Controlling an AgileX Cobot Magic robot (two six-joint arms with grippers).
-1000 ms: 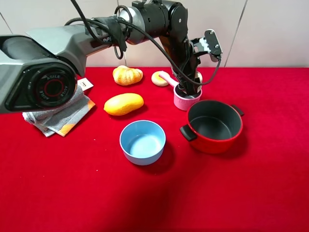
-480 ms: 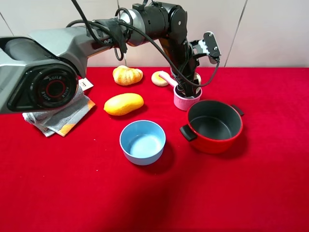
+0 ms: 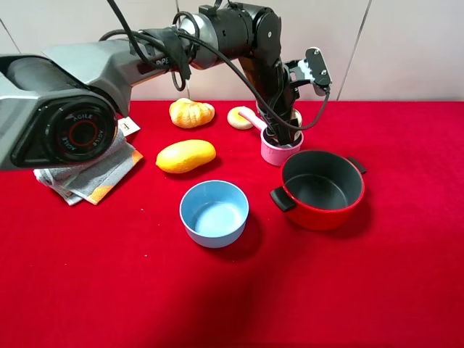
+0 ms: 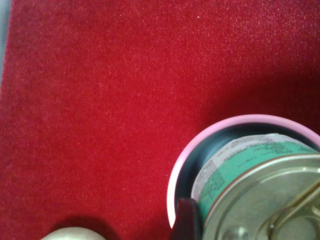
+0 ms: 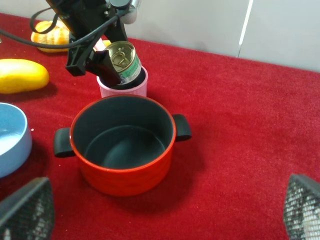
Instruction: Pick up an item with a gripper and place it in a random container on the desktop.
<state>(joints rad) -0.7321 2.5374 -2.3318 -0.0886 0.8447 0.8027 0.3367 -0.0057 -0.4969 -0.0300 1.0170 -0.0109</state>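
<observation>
**High exterior view.** My black, cabled left arm reaches across the middle of the desktop, a flat table under a bright red cloth (image 3: pixel 109 290). My left pincer (image 3: pixel 279 135) points down into the small pink saucepan (image 3: pixel 274 154), whose long pink handle runs back toward a pale round item (image 3: pixel 238 117). Just in front of the saucepan stands a larger red pot (image 3: pixel 322 210) with black side handles and a dark inside. A pale blue round bowl (image 3: pixel 214 239) sits left of the pot, with a yellow mango (image 3: pixel 185 156) behind it. An orange-brown ridged lump (image 3: pixel 191 112) lies near the rear edge, and a folded grey towel (image 3: pixel 87 174) lies at the far left. My arm hides what the pincer holds.

**Left wrist view.** A small squat round tin can (image 4: pixel 250 200) with a silvery pull-tab lid and a pale green-white label lies within the pink saucepan's rim (image 4: pixel 172 192), against its dark grey inside. One dark finger (image 4: pixel 186 222) of my pincer touches the can's side.

**Right wrist view.** The tin can (image 5: pixel 124 61) is tilted, with its lid turned up and its lower edge below the rim of the pink saucepan (image 5: pixel 122 91). My left pincer is clamped on the can's sides. I cannot tell whether the can touches the pan's floor. The red pot (image 5: pixel 125 175) stands just beside the saucepan. My right pincer (image 5: pixel 167 205) hangs over the red cloth near the pot, its mesh-padded fingers (image 5: pixel 27 210) wide apart.
</observation>
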